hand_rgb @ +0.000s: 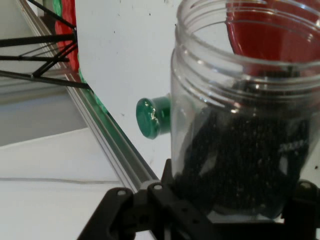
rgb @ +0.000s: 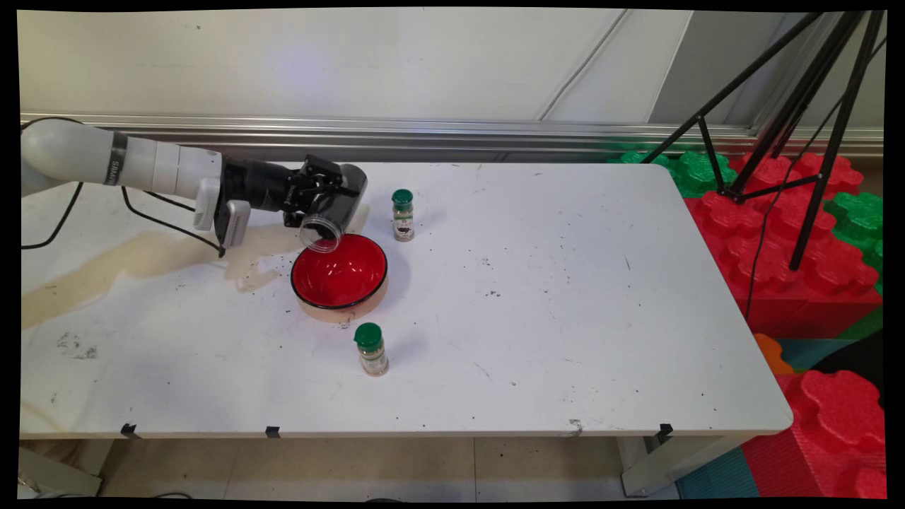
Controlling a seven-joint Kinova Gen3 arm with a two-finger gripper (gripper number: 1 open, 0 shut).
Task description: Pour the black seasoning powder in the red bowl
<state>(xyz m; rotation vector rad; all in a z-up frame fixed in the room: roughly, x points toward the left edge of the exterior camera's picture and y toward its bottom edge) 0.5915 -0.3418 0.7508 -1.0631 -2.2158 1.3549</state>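
My gripper [rgb: 332, 198] is shut on a clear open jar [rgb: 327, 225] that holds black grains. The jar is tipped, with its mouth [hand_rgb: 245, 30] down over the far left rim of a red bowl [rgb: 341, 272]. In the hand view the jar [hand_rgb: 240, 125] fills the right side, the dark grains lie low inside it, and the red bowl [hand_rgb: 280, 25] shows through its mouth. A green-lidded spice jar [rgb: 403, 215] stands upright just right of the gripper, and its lid [hand_rgb: 150, 117] shows beside the held jar.
A second green-lidded spice jar [rgb: 370, 349] stands in front of the bowl. A brownish stain [rgb: 141, 265] spreads over the table's left part. A black tripod [rgb: 792, 106] and red and green foam blocks [rgb: 792, 233] lie past the table's right edge.
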